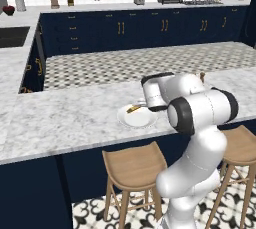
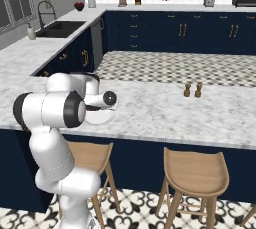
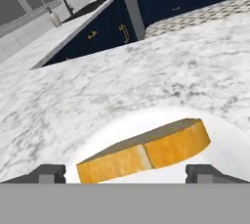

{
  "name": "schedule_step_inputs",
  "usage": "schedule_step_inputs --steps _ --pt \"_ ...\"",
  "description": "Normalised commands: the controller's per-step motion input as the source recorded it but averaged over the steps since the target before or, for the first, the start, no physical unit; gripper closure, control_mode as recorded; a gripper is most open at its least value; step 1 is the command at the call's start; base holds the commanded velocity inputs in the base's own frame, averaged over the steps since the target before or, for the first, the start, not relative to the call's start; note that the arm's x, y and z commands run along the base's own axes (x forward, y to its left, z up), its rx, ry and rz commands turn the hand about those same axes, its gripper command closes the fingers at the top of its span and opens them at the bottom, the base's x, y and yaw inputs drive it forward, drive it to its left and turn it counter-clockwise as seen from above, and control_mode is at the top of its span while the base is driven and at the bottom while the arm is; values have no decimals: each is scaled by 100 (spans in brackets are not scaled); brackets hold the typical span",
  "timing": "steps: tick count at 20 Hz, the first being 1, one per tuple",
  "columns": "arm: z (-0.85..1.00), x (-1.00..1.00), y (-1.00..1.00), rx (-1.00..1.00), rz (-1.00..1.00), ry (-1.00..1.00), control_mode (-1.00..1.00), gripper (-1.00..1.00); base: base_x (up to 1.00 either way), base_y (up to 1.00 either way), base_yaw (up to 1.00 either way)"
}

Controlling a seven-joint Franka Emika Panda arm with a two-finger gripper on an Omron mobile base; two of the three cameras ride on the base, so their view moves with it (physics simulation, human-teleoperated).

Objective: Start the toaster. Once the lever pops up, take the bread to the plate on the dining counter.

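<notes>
Now the bread lies on the plate between the gripper's spread fingers.

Bread: golden-orange crust, tan-brown face. Plate: plain white. Table: grey-white marbled top, dark navy front. Stools: light wood. Floor: black-and-white patterned tile. Cabinets: navy, gold handles.

The white arm is folded forward from the base, its hand held low. The gripper is seen with its finger tips spread wide apart.
</notes>
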Motion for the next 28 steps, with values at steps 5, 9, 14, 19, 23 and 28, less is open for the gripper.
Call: schedule_step_inputs --steps 5,9,14,19,23,28 --pt "42 -33 -6 0 -5 33 -100 -100 0 0 0" --pt "63 -38 -17 0 -9 36 -100 -100 0 0 0" --pt "100 -29 -30 0 -7 20 -100 -100 0 0 0" --pt "97 -51 -40 0 -1 3 -100 -100 0 0 0" --pt "48 -99 -65 0 -6 2 -100 -100 0 0 0" --pt "20 -97 -58 0 -10 10 -100 -100 0 0 0"
